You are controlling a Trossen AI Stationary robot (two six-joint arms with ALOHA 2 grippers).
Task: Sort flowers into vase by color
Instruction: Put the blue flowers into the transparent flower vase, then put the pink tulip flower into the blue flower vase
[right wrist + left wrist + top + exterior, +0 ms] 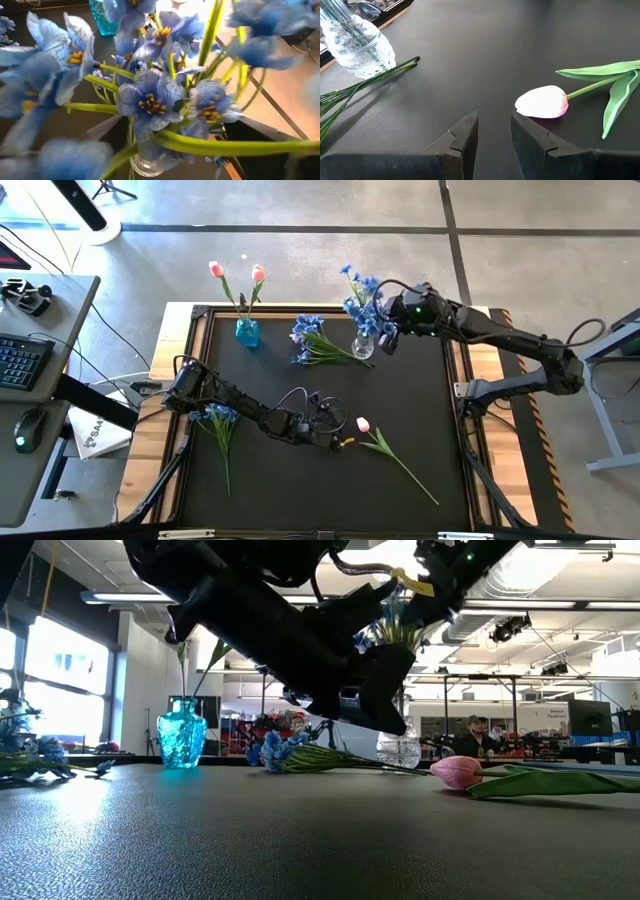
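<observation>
Nearest, one pink tulip (363, 424) lies flat on the black table (420, 410). The left gripper (337, 438) sits just beside its bloom, fingers spread a little and holding nothing. A blue bunch (218, 416) lies near the left edge. Farther back, another blue bunch (308, 338) lies loose, so three are left. Two tulips (257, 275) already stand in the blue vase (247, 332). Blue flowers (362, 305) fill the clear vase (363, 347), where the right gripper (390, 333) hovers; I cannot tell its grip.
</observation>
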